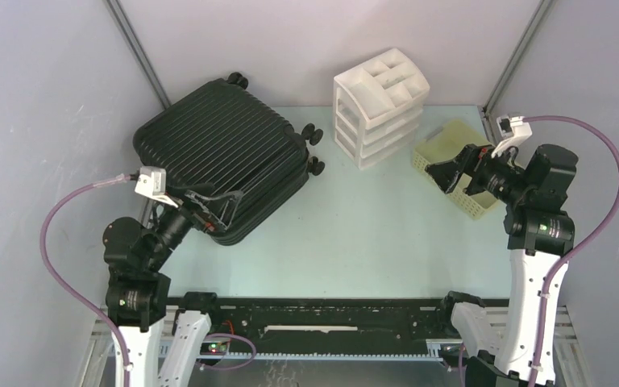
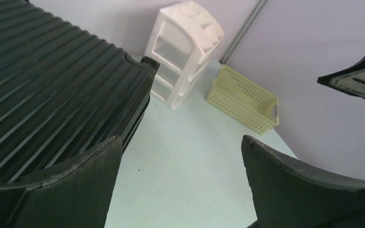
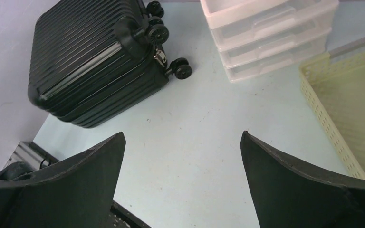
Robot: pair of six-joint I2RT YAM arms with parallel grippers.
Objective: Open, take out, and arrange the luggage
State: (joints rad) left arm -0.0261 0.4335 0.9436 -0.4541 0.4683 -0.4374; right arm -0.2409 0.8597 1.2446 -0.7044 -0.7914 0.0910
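Note:
The luggage (image 1: 222, 153) is a large black ribbed hard-shell suitcase lying flat and closed at the table's back left, its small wheels (image 1: 314, 150) pointing right. It also shows in the left wrist view (image 2: 47, 90) and the right wrist view (image 3: 90, 57). My left gripper (image 1: 219, 211) is open and empty, held over the suitcase's near corner; its fingertips (image 2: 100, 161) frame bare table. My right gripper (image 1: 450, 173) is open and empty, raised above the near end of the yellow basket, far from the suitcase; its fingers (image 3: 90, 166) frame bare table.
A white three-tier drawer organizer (image 1: 381, 106) stands at the back centre. A pale yellow perforated basket (image 1: 454, 161) lies right of it, under my right gripper. Grey walls close in the left, back and right sides. A black rail (image 1: 322, 318) runs along the near edge.

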